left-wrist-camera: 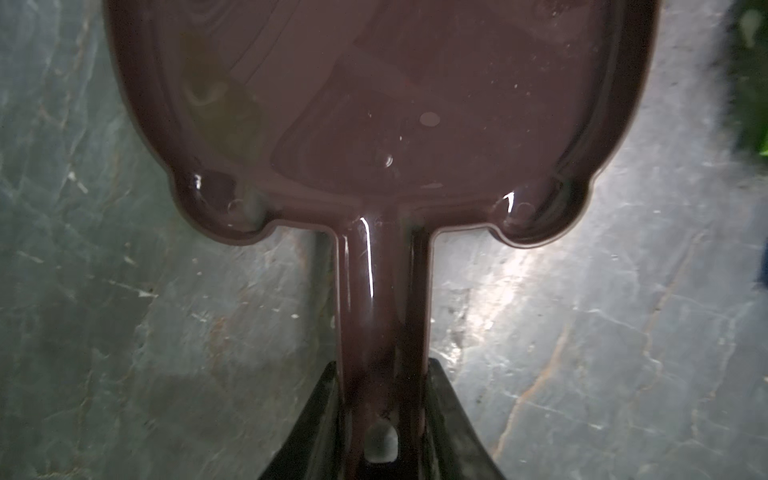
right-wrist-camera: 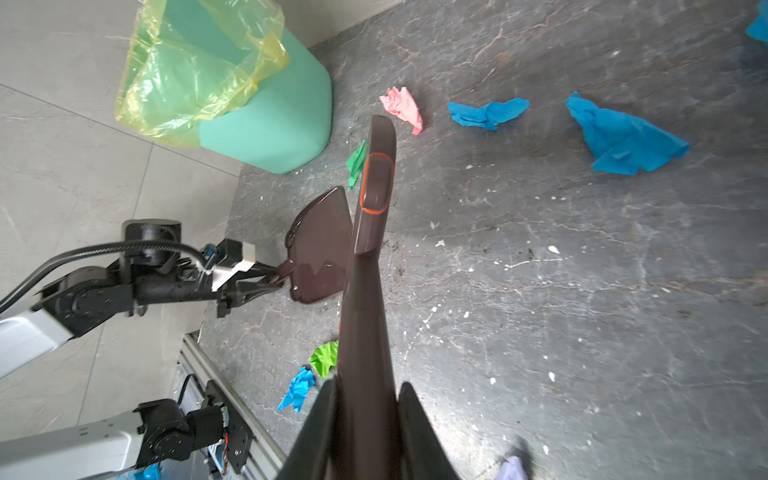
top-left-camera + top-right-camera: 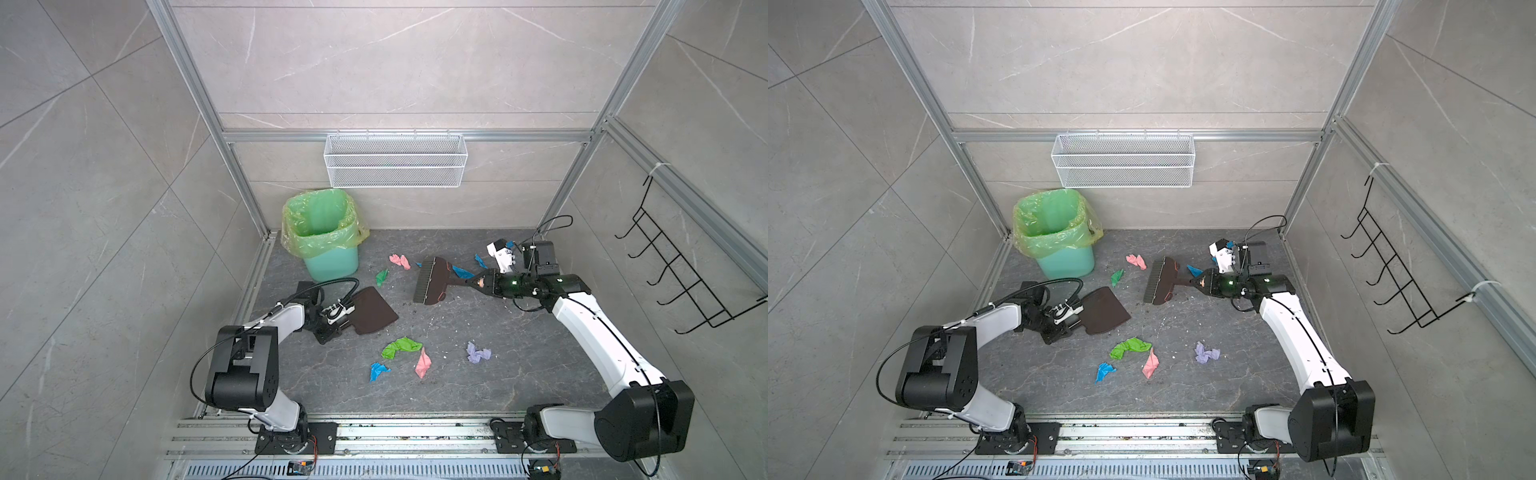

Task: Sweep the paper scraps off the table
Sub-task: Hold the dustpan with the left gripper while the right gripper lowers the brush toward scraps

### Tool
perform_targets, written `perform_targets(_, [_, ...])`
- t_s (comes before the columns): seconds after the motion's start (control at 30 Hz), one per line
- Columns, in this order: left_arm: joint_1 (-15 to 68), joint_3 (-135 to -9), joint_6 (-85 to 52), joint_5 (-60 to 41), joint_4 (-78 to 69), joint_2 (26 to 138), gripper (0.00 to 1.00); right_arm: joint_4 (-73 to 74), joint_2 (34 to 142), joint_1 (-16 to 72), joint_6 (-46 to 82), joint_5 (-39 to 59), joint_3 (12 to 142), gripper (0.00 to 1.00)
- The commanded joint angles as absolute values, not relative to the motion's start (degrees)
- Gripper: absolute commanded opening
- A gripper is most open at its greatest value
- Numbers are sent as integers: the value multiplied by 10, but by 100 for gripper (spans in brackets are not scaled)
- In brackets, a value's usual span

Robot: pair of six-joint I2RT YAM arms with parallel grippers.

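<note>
**Both arms, tools in hand.** My left gripper (image 1: 382, 374) is clamped on the handle of the brown dustpan (image 3: 372, 311), which sits on the left part of the table (image 3: 519, 374), in front of the green bin (image 3: 328, 249). My right gripper (image 2: 365, 390) is closed around the handle of the brush (image 3: 430, 280), bristles facing left. The paper scraps (image 3: 401, 347) lie scattered on the table: pink and green near the bin, blue behind the brush, and a mixed group near my bases.

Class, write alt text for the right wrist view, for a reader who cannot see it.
The right claw grips a brown brush over the dark table, where pink, blue and green paper scraps lie. The left claw holds a brown dustpan near a lined green bin.
</note>
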State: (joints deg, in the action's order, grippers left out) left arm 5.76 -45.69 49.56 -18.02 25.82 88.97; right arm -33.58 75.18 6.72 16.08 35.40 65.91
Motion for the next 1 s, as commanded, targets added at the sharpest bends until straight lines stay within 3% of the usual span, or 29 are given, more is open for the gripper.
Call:
perform_targets(0.0, [72, -474, 507, -183, 303, 851, 11, -343, 732, 65, 154, 322, 679, 0])
perform_targets(0.1, [82, -484, 504, -195, 329, 829, 11, -363, 731, 65, 147, 274, 688, 0])
perform_targets(0.23, [95, -504, 490, -200, 362, 808, 0, -408, 734, 66, 126, 204, 711, 0])
perform_targets(0.97, [248, -672, 459, -124, 466, 875, 0, -512, 753, 67, 93, -90, 806, 0])
